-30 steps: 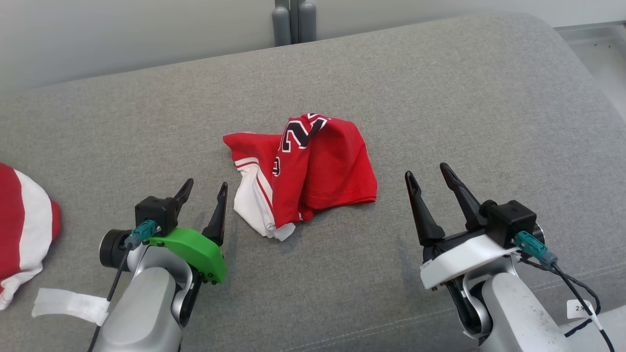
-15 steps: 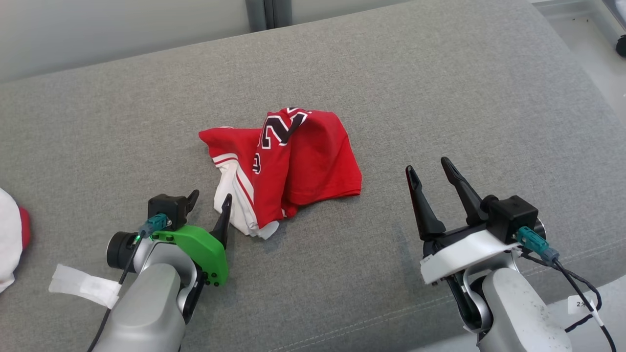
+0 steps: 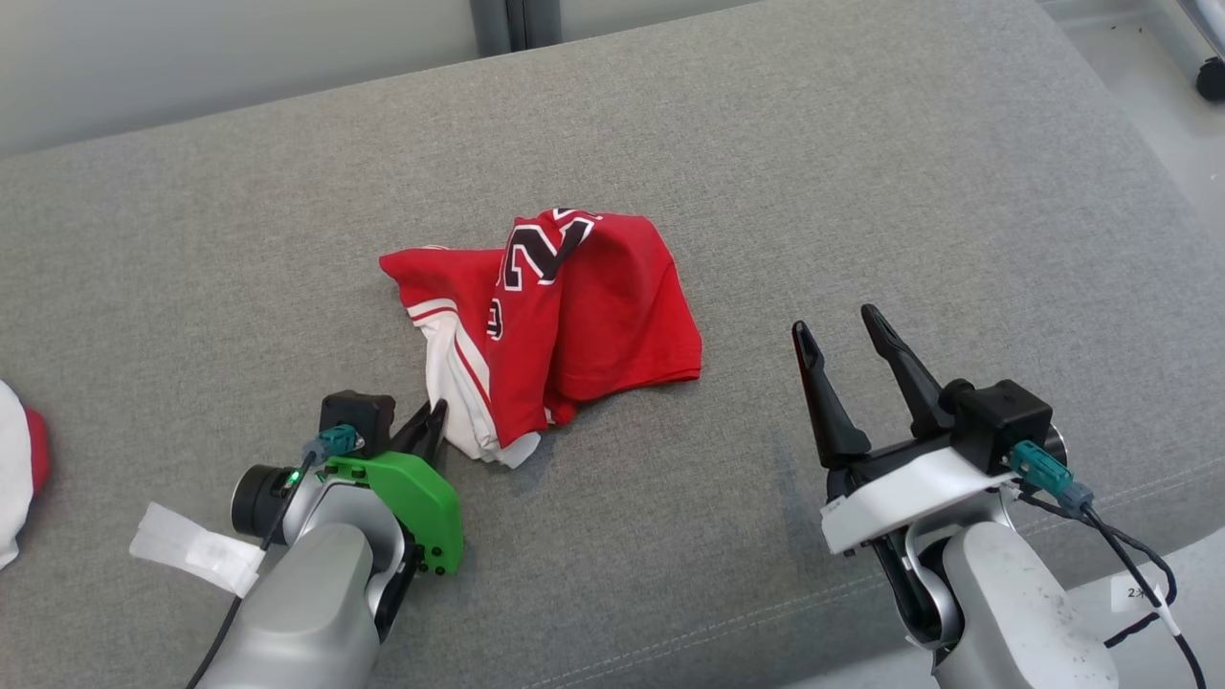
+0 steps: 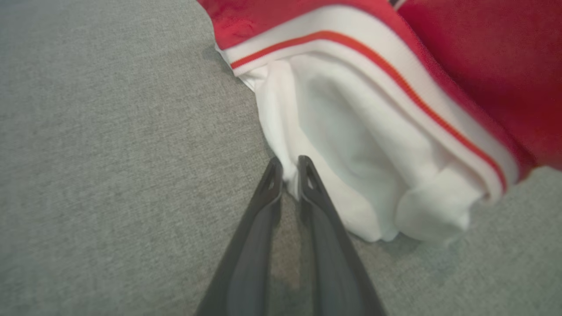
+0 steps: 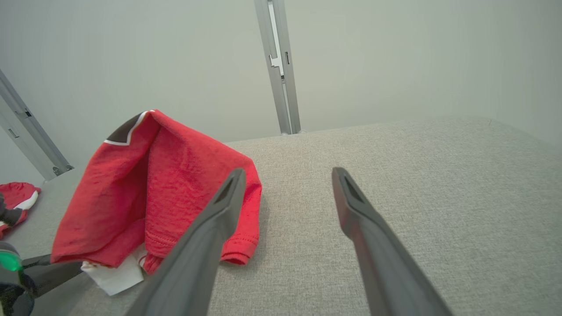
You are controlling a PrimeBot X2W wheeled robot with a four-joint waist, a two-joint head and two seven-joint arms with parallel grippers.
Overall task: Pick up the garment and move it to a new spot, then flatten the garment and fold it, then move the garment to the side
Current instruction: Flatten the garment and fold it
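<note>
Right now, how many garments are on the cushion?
2. One crumpled red jersey at centre, its white edge between the left hand's fingers; a second red-and-white garment at the head view's left edge, mostly cut off. Others may lie out of frame.

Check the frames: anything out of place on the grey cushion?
A white tape strip sticks out sideways beside the left arm, low over the cushion; it might snag cloth. A second red-and-white cloth sits at the far left edge. The garment is crumpled, as expected.
</note>
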